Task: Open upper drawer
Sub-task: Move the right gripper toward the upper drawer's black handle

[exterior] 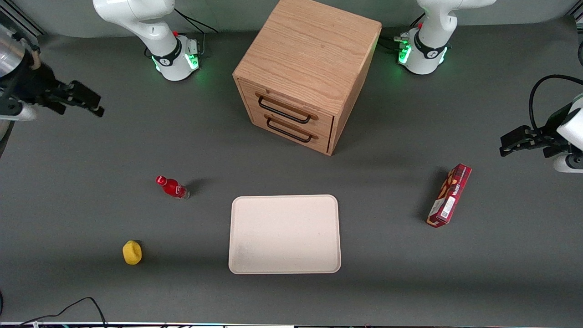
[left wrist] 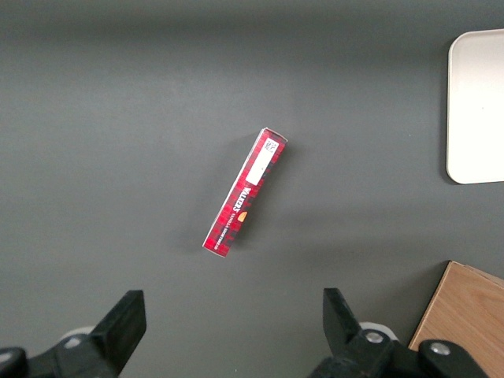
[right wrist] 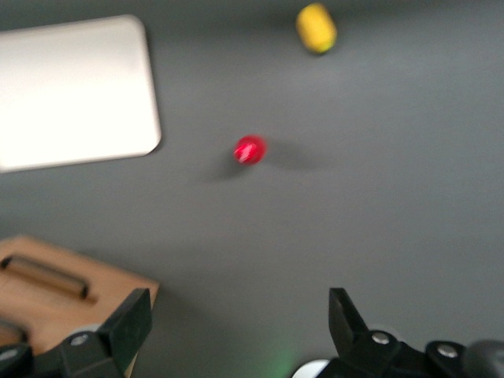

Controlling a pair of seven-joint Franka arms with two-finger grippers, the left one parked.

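oak upper drawer (exterior: 291, 108) shut, hand (exterior: 86, 101) open, well apart

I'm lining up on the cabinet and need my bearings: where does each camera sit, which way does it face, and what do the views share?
Front view: high, looking down at the table; shows both arms, the gripper open at the working arm's end, and the shut upper drawer.
Left wrist view: looks straight down past its own fingers at the red box.
Right wrist view: looks down past the gripper at the red bottle, yellow object and cabinet.
All three share the tray.
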